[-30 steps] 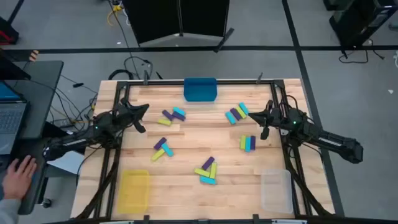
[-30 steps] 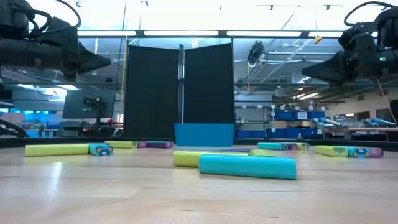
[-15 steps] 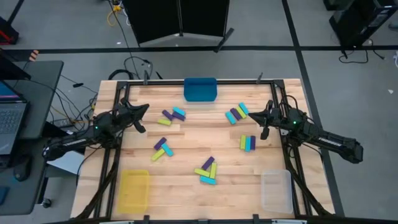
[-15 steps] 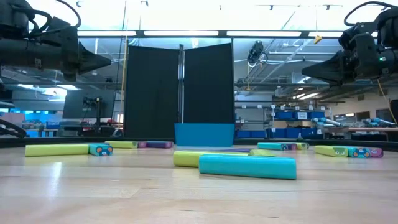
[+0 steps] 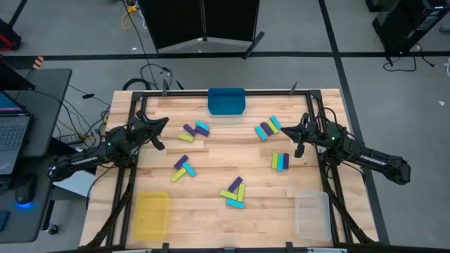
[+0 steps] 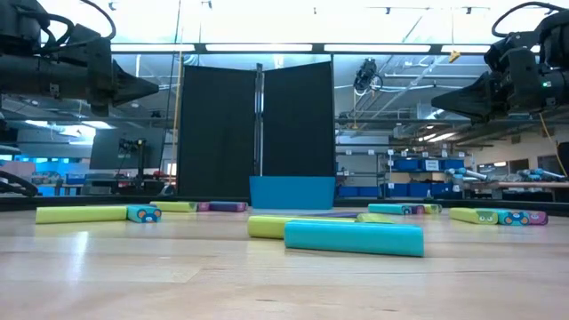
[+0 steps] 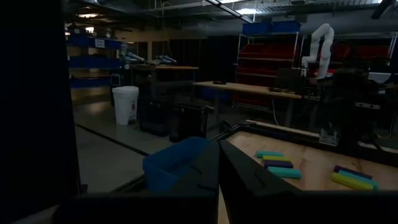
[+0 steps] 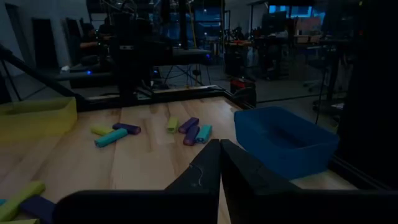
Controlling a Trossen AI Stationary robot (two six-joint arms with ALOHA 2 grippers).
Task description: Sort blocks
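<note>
Blocks lie loose in small clusters across the bench — none binned yet.
Likely light, rigid, smooth bars — pinch across the short sides mid-length; left end effector and right end effector both clenched, empty, raised at the edges.

Wooden table, blue bin at the far edge midway between the two claws, yellow bin near-side of the left claw, clear bin near-side of the right claw, laptop beyond the left claw
</note>
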